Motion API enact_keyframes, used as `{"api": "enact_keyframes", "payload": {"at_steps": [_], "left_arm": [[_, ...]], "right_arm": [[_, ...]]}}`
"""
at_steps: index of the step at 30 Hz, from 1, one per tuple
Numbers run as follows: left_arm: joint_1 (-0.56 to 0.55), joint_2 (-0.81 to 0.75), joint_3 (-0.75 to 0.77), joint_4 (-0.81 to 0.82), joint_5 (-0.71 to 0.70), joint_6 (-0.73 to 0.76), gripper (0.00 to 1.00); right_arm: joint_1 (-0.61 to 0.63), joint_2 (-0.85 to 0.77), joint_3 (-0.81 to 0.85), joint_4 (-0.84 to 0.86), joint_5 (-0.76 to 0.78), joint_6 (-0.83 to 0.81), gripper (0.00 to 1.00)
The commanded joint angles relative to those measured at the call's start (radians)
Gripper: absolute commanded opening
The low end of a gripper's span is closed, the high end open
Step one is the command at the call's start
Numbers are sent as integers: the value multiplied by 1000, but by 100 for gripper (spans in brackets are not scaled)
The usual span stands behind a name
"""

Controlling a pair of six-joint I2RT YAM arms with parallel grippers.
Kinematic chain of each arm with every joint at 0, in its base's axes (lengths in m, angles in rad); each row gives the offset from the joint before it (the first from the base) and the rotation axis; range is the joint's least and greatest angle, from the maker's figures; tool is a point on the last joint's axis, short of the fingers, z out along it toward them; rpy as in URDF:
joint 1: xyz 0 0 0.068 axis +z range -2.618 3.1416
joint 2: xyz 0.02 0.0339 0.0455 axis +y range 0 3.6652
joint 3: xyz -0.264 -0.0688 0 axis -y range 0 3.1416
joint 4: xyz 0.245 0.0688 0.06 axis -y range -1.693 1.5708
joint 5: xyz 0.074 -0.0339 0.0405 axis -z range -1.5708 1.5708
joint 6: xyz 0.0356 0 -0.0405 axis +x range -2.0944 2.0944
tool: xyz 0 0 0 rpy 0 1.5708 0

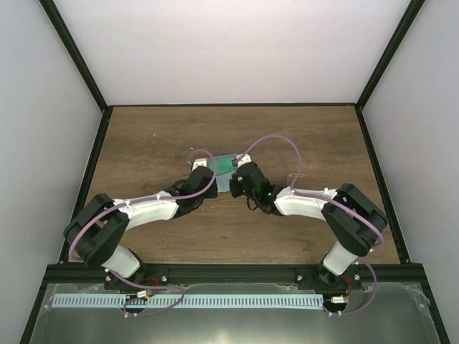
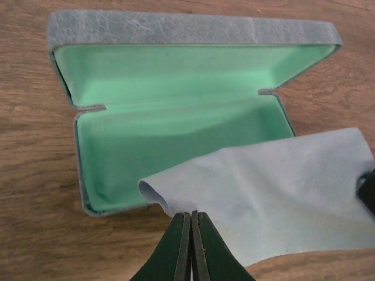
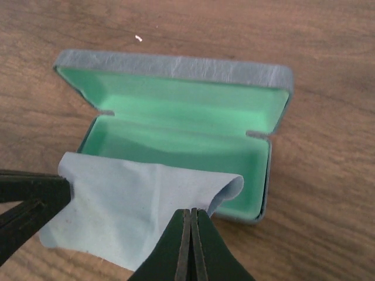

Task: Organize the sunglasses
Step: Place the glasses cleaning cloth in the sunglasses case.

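You are pinching the pale blue cloth (image 2: 275,193) with both grippers. The left gripper (image 2: 191,246) and right gripper (image 3: 191,246) are squeezed shut on its two ends, over the front edge of the open glasses case (image 2: 193,28). Pulling apart could be yanking it free. The wrist views are showing the pinch. No sunglasses are showing.

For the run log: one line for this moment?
left pincer: shut on cloth | right pincer: shut on cloth | case: open, cloth overlapping near rim
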Motion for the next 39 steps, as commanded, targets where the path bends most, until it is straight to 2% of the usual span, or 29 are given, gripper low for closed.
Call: {"api": "enact_keyframes", "payload": {"at_steps": [1, 13, 39], "left_arm": [[37, 29, 35, 28, 34, 38, 4], [118, 106, 101, 22, 106, 81, 4], [186, 176, 125, 32, 156, 93, 4]], "right_arm": [[-34, 40, 81, 24, -32, -41, 1], [-72, 152, 186, 17, -78, -67, 1], [-110, 227, 229, 33, -121, -80, 1]]}}
